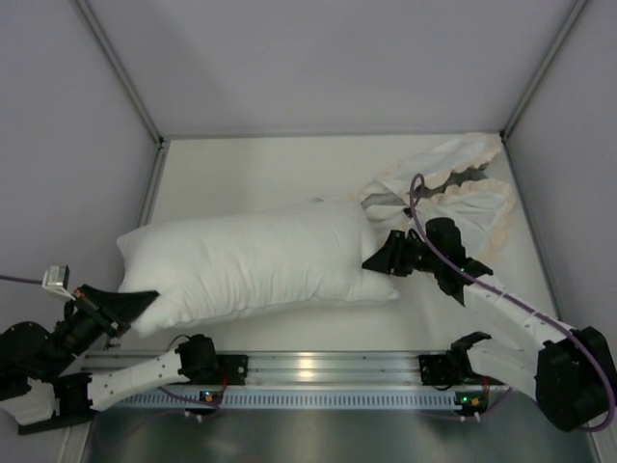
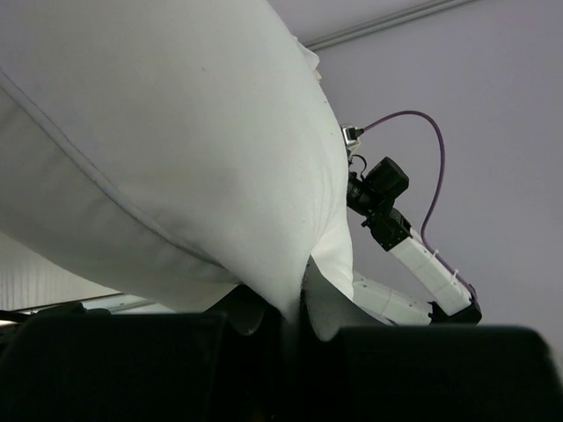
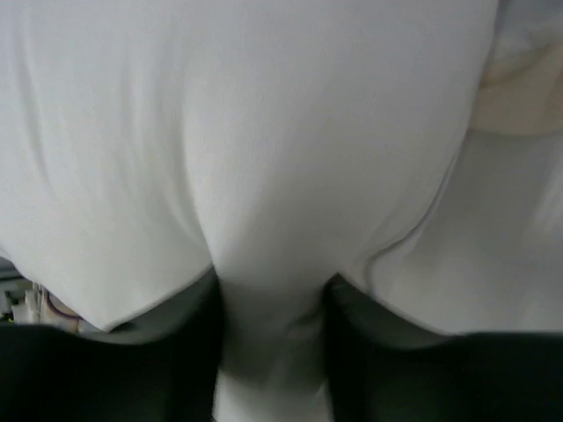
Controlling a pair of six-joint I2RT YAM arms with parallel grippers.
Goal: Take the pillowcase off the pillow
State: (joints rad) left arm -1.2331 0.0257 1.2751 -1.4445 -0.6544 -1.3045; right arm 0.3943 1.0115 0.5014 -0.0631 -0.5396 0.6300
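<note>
The plain white pillow (image 1: 251, 260) slants over the middle of the table, bare of its cover. The pillowcase (image 1: 463, 188) lies crumpled in the far right corner, white with a cream frill and a bit of dark grey showing. My left gripper (image 1: 135, 304) is shut on the pillow's left corner, and a pinched fold of it shows in the left wrist view (image 2: 295, 316). My right gripper (image 1: 378, 260) is closing on the pillow's right end. White fabric (image 3: 264, 132) bunches between its fingers (image 3: 273, 352). A piece of cream frill (image 3: 519, 97) shows at the upper right there.
White walls enclose the table on the left, back and right. A metal rail (image 1: 308, 367) with both arm bases runs along the near edge. The right arm (image 2: 387, 202) with its purple cable shows beyond the pillow in the left wrist view.
</note>
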